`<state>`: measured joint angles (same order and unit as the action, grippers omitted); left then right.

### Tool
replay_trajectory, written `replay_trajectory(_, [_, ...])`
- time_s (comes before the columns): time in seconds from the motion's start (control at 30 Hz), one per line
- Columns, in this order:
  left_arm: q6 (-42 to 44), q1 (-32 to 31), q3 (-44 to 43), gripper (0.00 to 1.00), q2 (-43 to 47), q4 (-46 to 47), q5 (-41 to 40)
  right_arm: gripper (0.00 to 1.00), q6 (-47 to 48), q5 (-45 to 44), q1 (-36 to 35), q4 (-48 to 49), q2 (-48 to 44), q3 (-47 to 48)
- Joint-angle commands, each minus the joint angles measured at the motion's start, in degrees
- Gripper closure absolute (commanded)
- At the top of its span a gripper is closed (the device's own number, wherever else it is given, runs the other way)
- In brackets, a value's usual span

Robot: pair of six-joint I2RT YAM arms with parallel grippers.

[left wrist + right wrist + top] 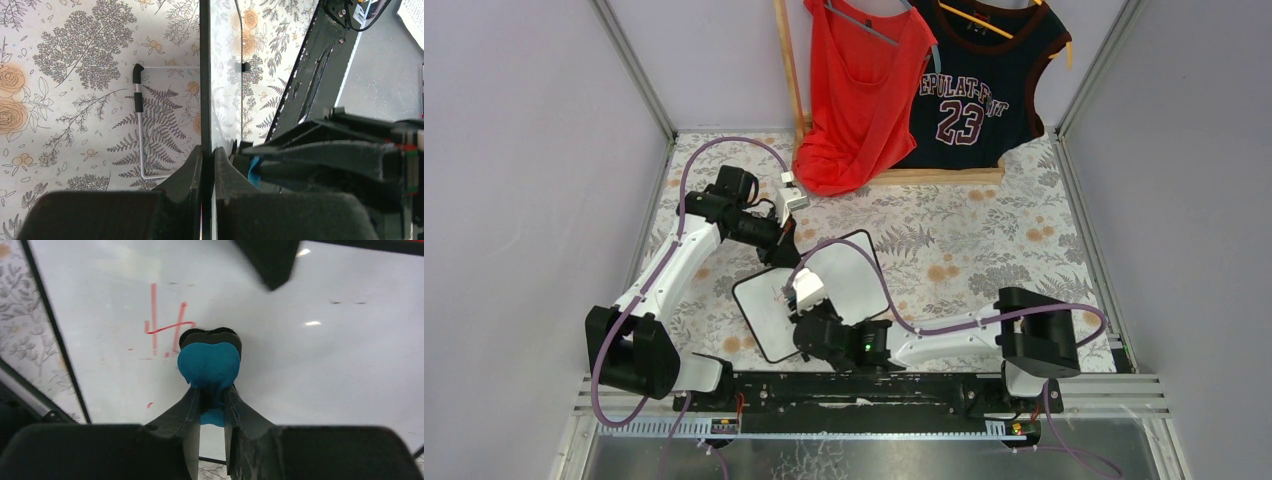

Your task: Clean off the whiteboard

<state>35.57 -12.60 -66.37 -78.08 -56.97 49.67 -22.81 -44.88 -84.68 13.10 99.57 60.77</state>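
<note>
1. Nearest of all, a black mounting rail is seen at the near edge of the counter, which is covered by a floral-printed cloth. Both arm bases are fixed along it.
2. Just beyond the rail, the right arm is stretched leftward, and the right end effector is placed over the near part of the whiteboard.
3. Its fingers are closed tightly on a blue eraser, whose dark pad is pressed against the white surface.
4. Red marks, shaped somewhat like a "4", are written on the board just beside the pad, to its left in the right wrist view. A few small red specks are scattered below them.
5. The whiteboard is found at the near left part of the counter, turned at an angle to the rail, with its thin black frame and rounded corners shown from above. It is raised off the counter.
6. At the board's far edge, toward the left, the left end effector is clamped shut on the frame, which is seen edge-on between the fingers in the left wrist view.
7. A bent wire bracket with black sleeves is seen beside that edge, against the floral cloth.
8. Farthest back, a red top and a black jersey numbered 23 are hung on a wooden rack.
</note>
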Motion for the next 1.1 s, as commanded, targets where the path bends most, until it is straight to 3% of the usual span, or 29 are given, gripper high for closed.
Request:
replay_trajectory(0.0, [2.9, -2.2, 4.6, 1.0, -1.6, -6.8, -6.6, 1.0, 0.3, -7.5, 3.3, -1.6, -4.0, -2.0])
replay_trajectory(0.63, [3.0, -2.3, 4.9, 1.0, -2.0, -6.7, -6.2, 1.0, 4.3, 2.1, -1.8, -0.3, 10.2, 17.5])
replay_trajectory(0.8, [3.1, -2.3, 5.2, 1.0, -1.7, -6.7, -6.3, 1.0, 4.1, -1.5, -1.1, -1.6, 8.4, 14.3])
replay_trajectory(1.07, [3.3, -2.3, 5.4, 1.0, -1.7, -6.7, -6.7, 1.0, 0.9, -2.6, 5.6, -2.6, -3.0, 1.6])
